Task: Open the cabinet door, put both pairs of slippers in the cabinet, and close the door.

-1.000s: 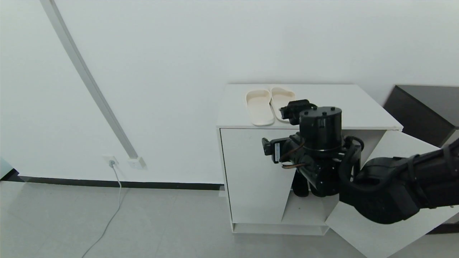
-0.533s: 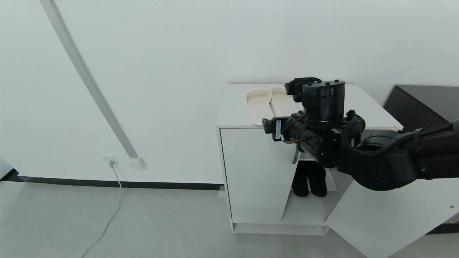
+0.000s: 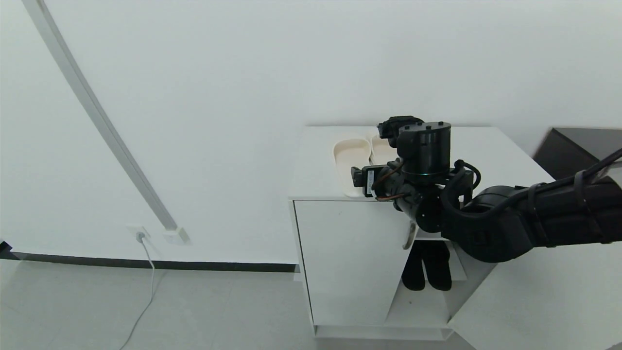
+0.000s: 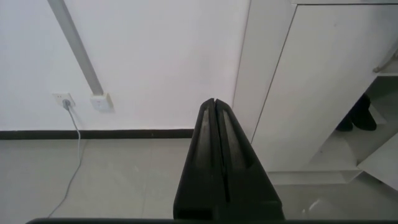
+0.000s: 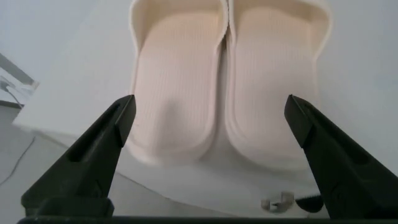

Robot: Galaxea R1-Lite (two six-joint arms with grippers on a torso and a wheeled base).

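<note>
The left gripper [image 4: 214, 107] has its fingers pressed together on nothing. It points nearly level at the wall beside the cabinet [image 3: 350, 262], well apart from both pairs.

The cabinet's left door is closed. On its top, toward the left, the cream slippers [image 3: 351, 160] lie side by side, soles down and touching along their inner edges.

The right gripper [image 5: 209, 109] is above them with its fingers spread wide, one to each outer side of the pair and touching neither. A second ago this arm was almost as high, in front of the cabinet. It has since moved mostly level, in over the top. The head camera has also shifted, so the cabinet's lower place in the picture is no move of its own.

The black slippers [image 3: 427, 272] stand on the shelf inside, let go. The right door [image 3: 534, 301] hangs open.

One pair looks stowed, and the arm seems set to take the cream pair. That needs a descent and a squeeze across both, and the far slipper may slip free.
</note>
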